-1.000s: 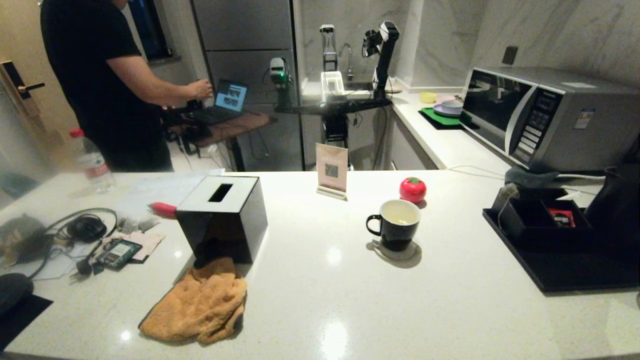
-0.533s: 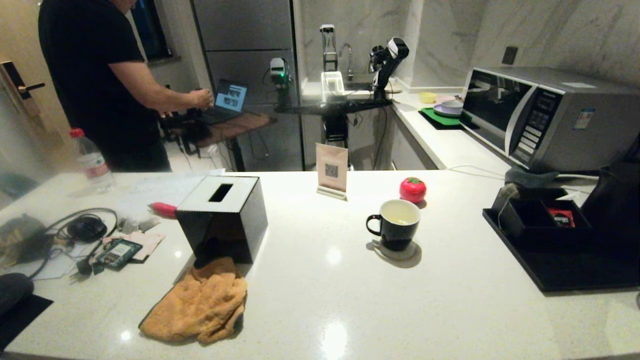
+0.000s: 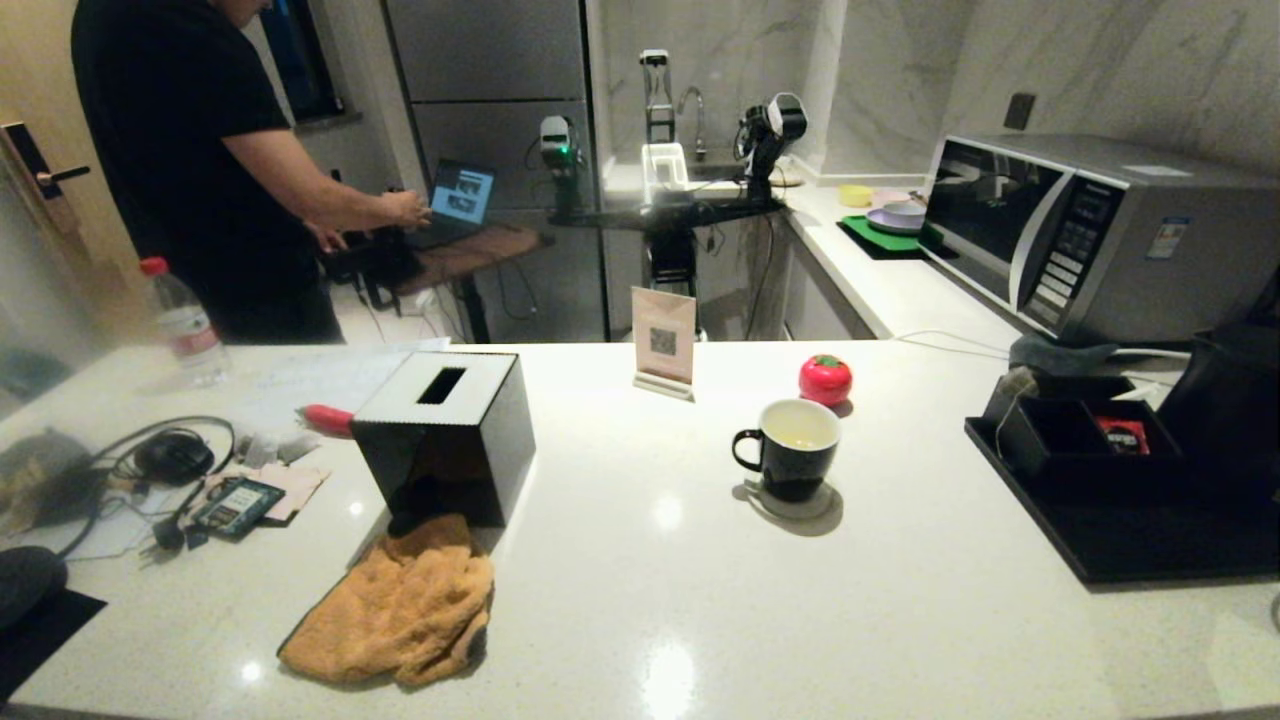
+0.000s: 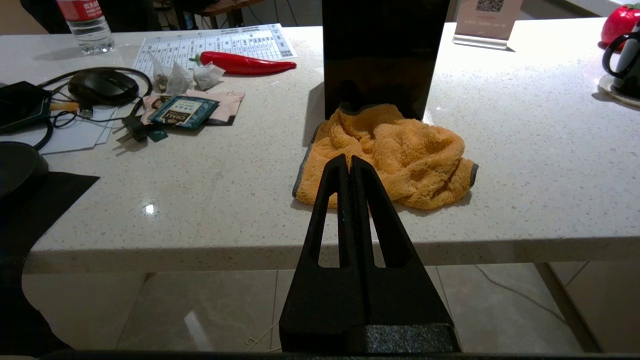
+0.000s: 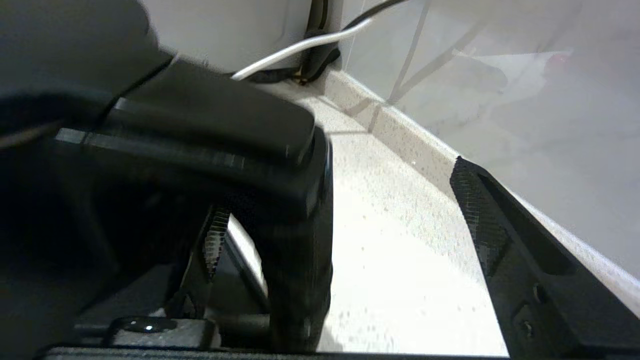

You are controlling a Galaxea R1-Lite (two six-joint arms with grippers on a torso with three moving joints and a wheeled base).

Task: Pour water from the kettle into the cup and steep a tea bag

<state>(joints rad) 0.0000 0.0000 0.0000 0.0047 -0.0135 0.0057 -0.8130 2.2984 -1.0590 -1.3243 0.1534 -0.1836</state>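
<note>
White speckled stone counter [image 3: 640, 620] in a marble-walled kitchen, dim light. Right gripper [image 5: 340, 210] at the counter's far right end by the wall: fingers [image 5: 495, 235] spread wide apart, straddling the black kettle [image 5: 210, 165] handle, the one clear finger not touching it; contact on the other side can't be made out. Only the right wrist view shows this; it also shows white and black cables [image 5: 310, 50] running behind the kettle at the backsplash corner. Head view catches just the kettle's dark bulk [image 3: 1235, 400] at the right edge, on a black tray [image 3: 1130, 540]. On the tray, a black divided box [image 3: 1070, 440] with a red-and-black sachet [image 3: 1125, 435] inside and the tea bag [image 3: 1015, 385] hanging over its left rim. Cup [image 3: 795, 450] stands on a coaster near counter centre, well apart from the tray, pale yellowish water [image 3: 798, 430] in it, handle to the left. Red tomato-shaped object [image 3: 825, 380] just behind the cup, QR sign stand [image 3: 663, 343] at the back edge.

Left gripper [image 4: 350, 165] pressed together, empty, held off the near edge in front of an orange towel [image 4: 390, 155]. Black tissue box [image 3: 445, 440] stands touching the towel's far side. Left wrist view shows a red chili [image 4: 240, 62] and a printed sheet [image 4: 215, 42]. Mouse [image 3: 172, 455], cables, packets and a red-capped bottle [image 3: 180, 325] fill the left end. Microwave [image 3: 1100, 235] on the side counter; person in black [image 3: 190, 160] at a laptop [image 3: 450, 200] behind.
</note>
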